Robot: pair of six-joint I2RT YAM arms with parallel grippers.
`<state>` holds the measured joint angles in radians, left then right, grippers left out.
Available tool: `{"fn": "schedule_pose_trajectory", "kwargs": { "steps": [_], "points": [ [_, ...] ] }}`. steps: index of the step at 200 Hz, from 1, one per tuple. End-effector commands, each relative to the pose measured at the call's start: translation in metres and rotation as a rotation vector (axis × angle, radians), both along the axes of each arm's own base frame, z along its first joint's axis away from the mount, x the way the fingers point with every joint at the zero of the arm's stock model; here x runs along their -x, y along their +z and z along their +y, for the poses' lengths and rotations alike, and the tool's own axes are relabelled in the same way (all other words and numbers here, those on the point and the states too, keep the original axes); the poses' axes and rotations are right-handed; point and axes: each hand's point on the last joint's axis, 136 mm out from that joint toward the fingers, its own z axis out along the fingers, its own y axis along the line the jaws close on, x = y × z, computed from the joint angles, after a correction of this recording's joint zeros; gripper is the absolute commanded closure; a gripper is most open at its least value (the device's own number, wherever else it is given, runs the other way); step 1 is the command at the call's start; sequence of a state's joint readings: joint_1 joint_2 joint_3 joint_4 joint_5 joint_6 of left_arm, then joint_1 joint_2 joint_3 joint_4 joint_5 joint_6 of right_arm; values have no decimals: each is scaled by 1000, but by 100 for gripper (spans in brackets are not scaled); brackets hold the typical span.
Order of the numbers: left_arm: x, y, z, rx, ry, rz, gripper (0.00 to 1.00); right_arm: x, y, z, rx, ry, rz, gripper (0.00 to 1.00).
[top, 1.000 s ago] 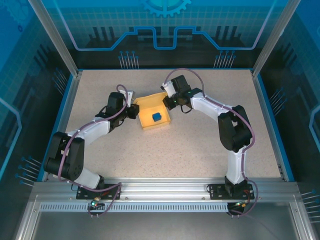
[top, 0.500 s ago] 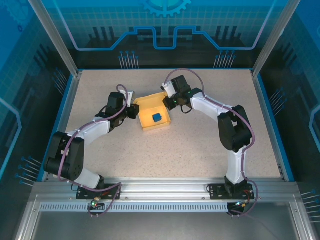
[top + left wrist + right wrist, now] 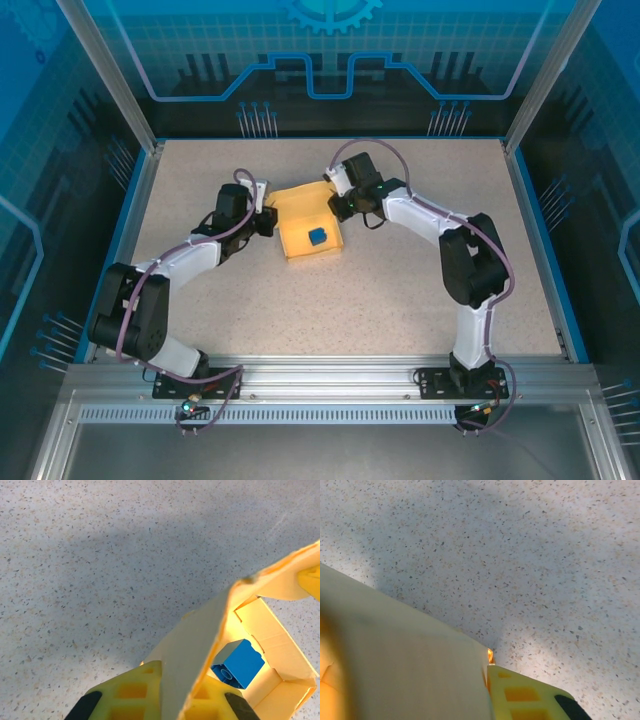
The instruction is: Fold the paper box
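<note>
The paper box [image 3: 300, 215] is a pale yellow open tray in the middle of the table, with a small blue cube [image 3: 317, 237] inside it. My left gripper [image 3: 268, 220] is shut on the box's left wall; in the left wrist view that wall [image 3: 200, 645] stands pinched between the yellow fingers [image 3: 130, 695], and the cube [image 3: 239, 662] lies beyond. My right gripper [image 3: 336, 205] holds the far right wall. In the right wrist view the wall [image 3: 400, 655] presses against one yellow finger [image 3: 525, 697] and hides the other.
The speckled tabletop [image 3: 400, 290] stretches around the box, bounded by a blue raised rim [image 3: 540, 240] and the metal frame. Both arms reach in from the near edge and meet at the box.
The left gripper's fingers have closed tighter on the box's left wall. The box has shifted very slightly to the right. The right arm has shifted slightly to the right.
</note>
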<state>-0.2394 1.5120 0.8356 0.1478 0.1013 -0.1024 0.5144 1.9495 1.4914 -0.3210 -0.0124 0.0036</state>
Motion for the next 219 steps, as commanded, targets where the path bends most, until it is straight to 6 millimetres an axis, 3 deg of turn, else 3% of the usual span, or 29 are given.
{"fn": "schedule_pose_trajectory", "kwargs": {
  "steps": [1,56,91,160,219],
  "points": [
    [-13,15,-3,18,24,-65,100,0,16,-19,35,-87,-41,88],
    [-27,22,-29,23,16,-97,100,5,10,-41,89,-190,-27,89],
    [-35,15,-47,-13,26,-88,100,3,2,-47,84,-256,10,89],
    [-47,8,-44,-153,134,-90,100,-3,-14,-61,133,-377,58,90],
    [-47,7,-56,-160,141,-101,100,-7,-12,-62,131,-423,53,90]
  ]
}}
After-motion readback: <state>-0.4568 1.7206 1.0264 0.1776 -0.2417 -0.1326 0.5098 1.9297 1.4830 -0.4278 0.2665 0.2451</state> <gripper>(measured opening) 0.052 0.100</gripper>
